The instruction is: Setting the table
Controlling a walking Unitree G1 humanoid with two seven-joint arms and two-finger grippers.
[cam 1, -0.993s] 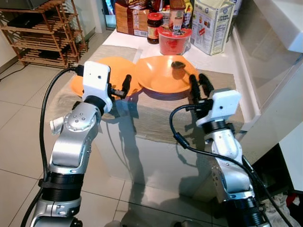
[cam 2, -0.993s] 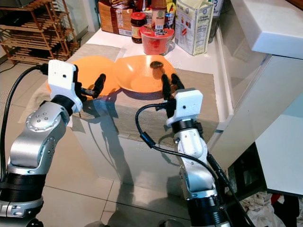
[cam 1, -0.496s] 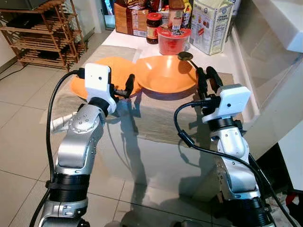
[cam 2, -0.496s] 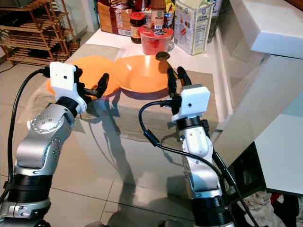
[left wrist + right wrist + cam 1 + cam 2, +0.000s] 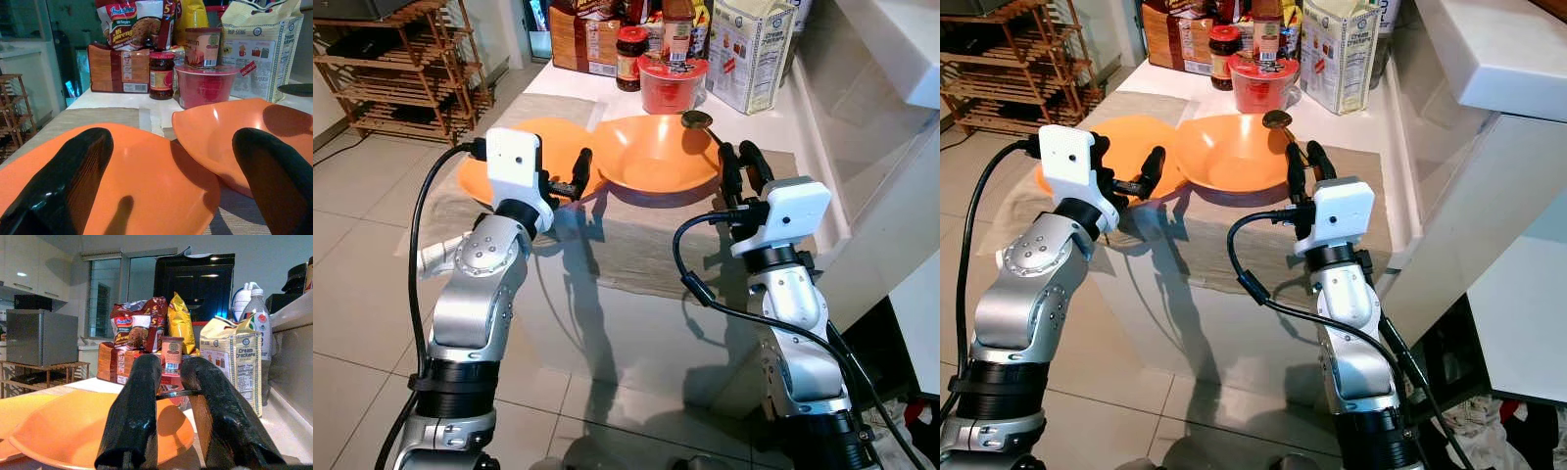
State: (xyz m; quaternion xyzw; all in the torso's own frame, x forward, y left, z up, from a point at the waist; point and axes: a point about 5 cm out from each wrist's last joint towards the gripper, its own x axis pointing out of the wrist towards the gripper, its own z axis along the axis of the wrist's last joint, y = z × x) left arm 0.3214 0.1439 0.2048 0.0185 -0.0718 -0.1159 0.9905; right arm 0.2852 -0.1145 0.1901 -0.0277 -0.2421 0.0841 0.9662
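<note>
Change since a second ago: the right gripper [image 5: 736,157] has gone from the near rim of the orange bowl [image 5: 651,157] to its right side, and the dark spoon [image 5: 697,119], then lying inside the bowl, now stands with its head over the far right rim.
Change over the last half second: almost none; both arms sit where they were.
Right gripper: its two fingers [image 5: 134,416] are clenched on the spoon's thin handle, which crosses between them in the right wrist view.
Left gripper: hovers at [image 5: 576,174], fingers spread wide and released, over the near edge of the orange plate [image 5: 137,191].
Orange bowl: sits on the beige table runner [image 5: 636,240], its rim overlapping the plate's right edge; its inside looks bare.
Orange plate: nothing lies on it.
Red tub [image 5: 673,83]: stands just behind the bowl, lid on; contents hard to make out.
Dark jar [image 5: 631,57]: beside the tub, red lid on.
Behind: a paper sack marked cream crackers [image 5: 751,54] and noodle packets [image 5: 134,24].
</note>
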